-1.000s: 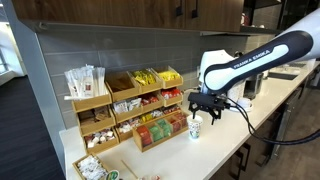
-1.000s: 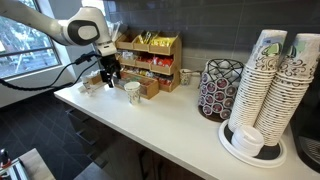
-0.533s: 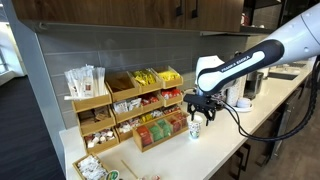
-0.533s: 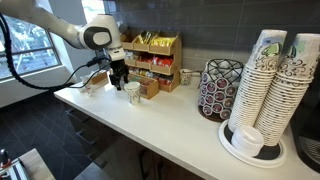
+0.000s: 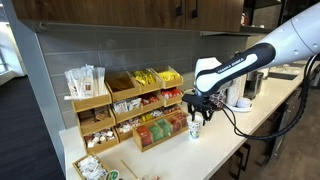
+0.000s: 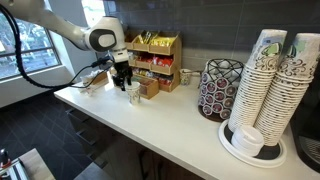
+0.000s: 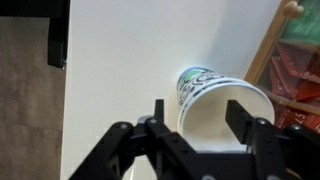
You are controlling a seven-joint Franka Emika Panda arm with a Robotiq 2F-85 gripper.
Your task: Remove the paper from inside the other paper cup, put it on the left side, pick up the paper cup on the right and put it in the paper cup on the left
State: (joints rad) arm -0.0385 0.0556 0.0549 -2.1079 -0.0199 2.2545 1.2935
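Cup (image 7: pixel 198 82), midway between worktop's (image 7: pixel 120 60) front and back edges: gripper (image 7: pixel 200 120) jaws apart astride rim, unclamped; lifting and nesting seemingly left.

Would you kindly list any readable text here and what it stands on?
Nothing is legible.
Dark lettering on the white robot arm: too small to read.
Green print on the white paper cup: blurred.
Labels on the colourful snack packets: too small.
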